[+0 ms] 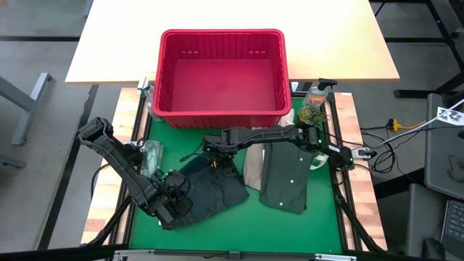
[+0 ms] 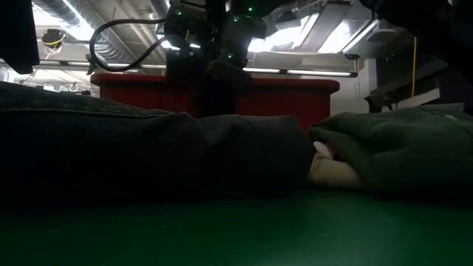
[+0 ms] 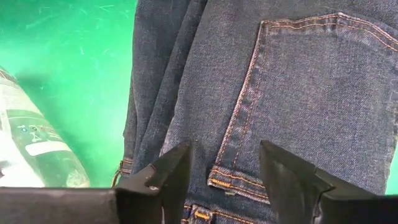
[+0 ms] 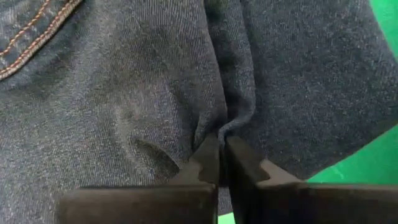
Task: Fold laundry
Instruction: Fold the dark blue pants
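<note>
High view first: the dark blue denim jeans (image 1: 206,190) lie folded on the green mat (image 1: 232,232), toward the near-left part of it, with both arms bent down over them. The right gripper (image 4: 219,163) has its jaws pinched together on a ridge of denim near the far edge of the jeans; the cloth puckers into the fingers, so I take it as a grip meant to lift or drag that layer over. The left gripper (image 3: 225,177) sits at the near-left corner of the jeans, over the back pocket and waistband stitching, its jaws standing wide with the denim lying flat between them and nothing caught. My guess is that it is there to pin or take the other end, so the fabric stays square while the right arm pulls.

Just to the right of the jeans lies a pale tan top (image 1: 253,167), partly under an olive-green buttoned shirt (image 1: 286,180) that looks already folded into a neat rectangle. The red slatted basket (image 1: 221,72) stands past the mat's far edge and looks empty. A clear plastic bottle (image 3: 31,146) lies on the mat close beside the jeans' left edge, near the left arm; it could get nudged if that arm swings outward. From table height, the denim and the green shirt nearly touch, so a wide fold may crowd the finished pile.
</note>
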`<move>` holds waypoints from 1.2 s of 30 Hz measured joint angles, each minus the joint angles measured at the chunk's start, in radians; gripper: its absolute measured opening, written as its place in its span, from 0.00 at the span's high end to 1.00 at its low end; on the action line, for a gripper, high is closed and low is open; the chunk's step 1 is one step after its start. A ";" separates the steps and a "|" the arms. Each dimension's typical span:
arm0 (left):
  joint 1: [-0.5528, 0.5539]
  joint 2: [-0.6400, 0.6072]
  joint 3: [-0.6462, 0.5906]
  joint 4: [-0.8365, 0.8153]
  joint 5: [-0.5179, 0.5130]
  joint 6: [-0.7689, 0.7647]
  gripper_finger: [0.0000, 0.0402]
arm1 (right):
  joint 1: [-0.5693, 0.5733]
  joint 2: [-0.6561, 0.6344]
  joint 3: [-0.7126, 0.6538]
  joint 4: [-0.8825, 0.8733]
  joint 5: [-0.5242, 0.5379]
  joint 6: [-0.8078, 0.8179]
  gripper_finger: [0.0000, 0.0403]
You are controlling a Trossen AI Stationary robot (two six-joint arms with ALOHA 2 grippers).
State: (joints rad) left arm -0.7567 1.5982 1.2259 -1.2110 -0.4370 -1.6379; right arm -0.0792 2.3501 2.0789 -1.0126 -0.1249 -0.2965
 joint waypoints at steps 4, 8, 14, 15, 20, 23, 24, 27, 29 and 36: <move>0.000 0.000 0.000 0.000 0.000 0.000 0.56 | 0.000 0.000 0.019 -0.031 0.000 -0.006 0.96; 0.000 0.000 0.000 0.000 0.000 0.000 0.58 | 0.001 0.000 0.111 -0.081 0.001 -0.026 0.98; 0.000 0.000 0.000 0.000 0.000 0.000 0.61 | 0.001 -0.002 0.235 -0.037 0.103 -0.049 0.99; 0.000 0.000 0.000 0.000 0.000 0.000 0.61 | 0.001 -0.002 0.242 -0.016 0.121 -0.050 0.99; 0.000 0.000 0.000 0.000 0.000 0.000 0.63 | 0.001 0.002 0.244 0.086 0.187 -0.052 0.99; 0.000 0.000 0.000 0.025 -0.005 0.000 0.65 | -0.001 0.009 0.244 0.139 0.229 -0.053 0.99; 0.000 0.000 0.000 0.041 -0.010 0.000 0.65 | -0.002 0.014 0.244 0.153 0.242 -0.053 0.98; 0.000 0.000 0.000 0.081 -0.017 0.004 0.68 | -0.007 0.023 0.244 0.180 0.265 -0.053 0.98; 0.000 0.000 -0.001 0.083 -0.011 0.007 0.70 | -0.013 0.024 0.244 0.179 0.263 -0.053 0.99; 0.001 0.001 -0.120 0.080 0.023 -0.139 0.80 | -0.024 0.024 0.244 0.205 0.255 -0.051 0.99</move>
State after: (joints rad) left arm -0.7558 1.5988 1.1054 -1.1305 -0.4144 -1.7770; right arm -0.1032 2.3737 2.3230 -0.8075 0.1305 -0.3477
